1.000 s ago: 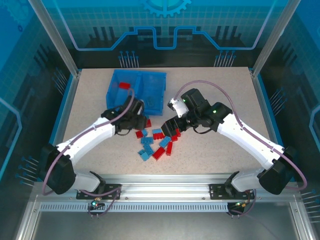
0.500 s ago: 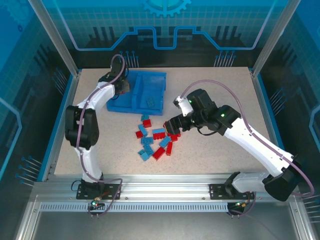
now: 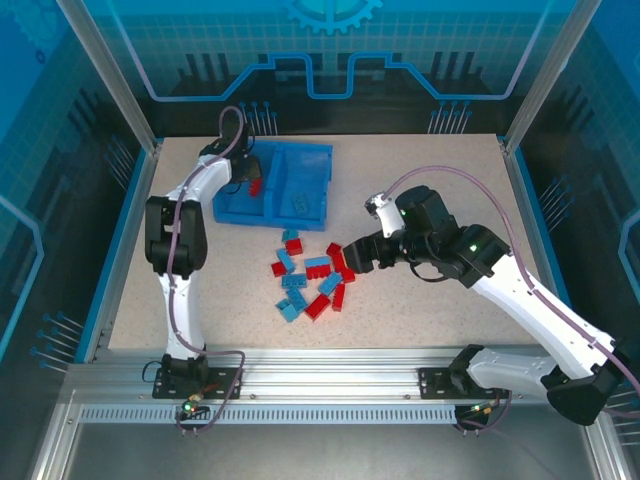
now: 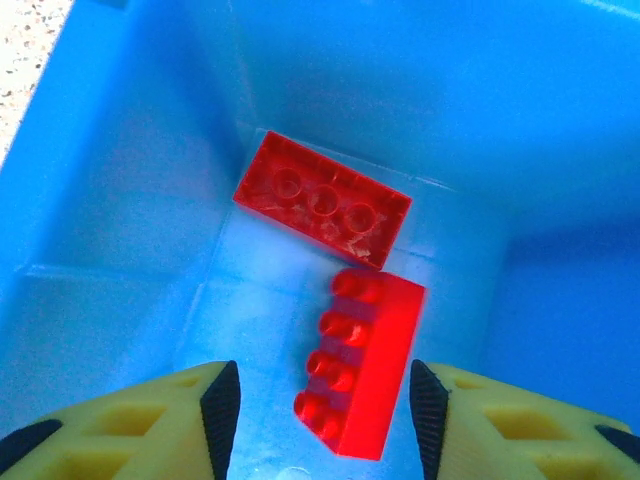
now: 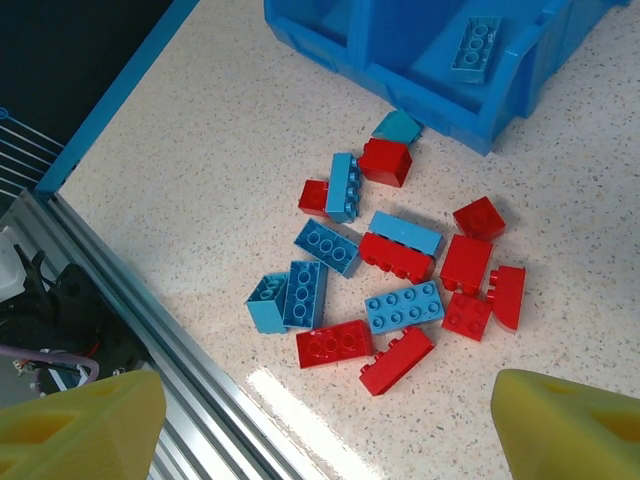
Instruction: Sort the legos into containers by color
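Observation:
The blue tray (image 3: 312,178) stands at the back left of the table. My left gripper (image 3: 247,176) hangs over its left compartment (image 4: 120,220). It is open (image 4: 325,402), and a red brick (image 4: 365,375) lies loose between the fingers, touching neither pad. A second red brick (image 4: 322,198) rests just beyond it. A light blue brick (image 5: 475,46) lies in the right compartment. The loose pile of red and blue legos (image 3: 310,278) sits in front of the tray. My right gripper (image 3: 352,256) hovers wide open (image 5: 325,430) at the pile's right edge, holding nothing.
The aluminium rail (image 5: 150,330) runs along the near table edge, close to the pile. A raised blue border (image 3: 130,240) lines the table's left side. Bare speckled tabletop (image 3: 450,180) stretches to the right of the tray.
The left arm swung from the pile to the tray's left compartment, and a red brick now lies free under its open fingers. The right gripper drew back a little to the right.

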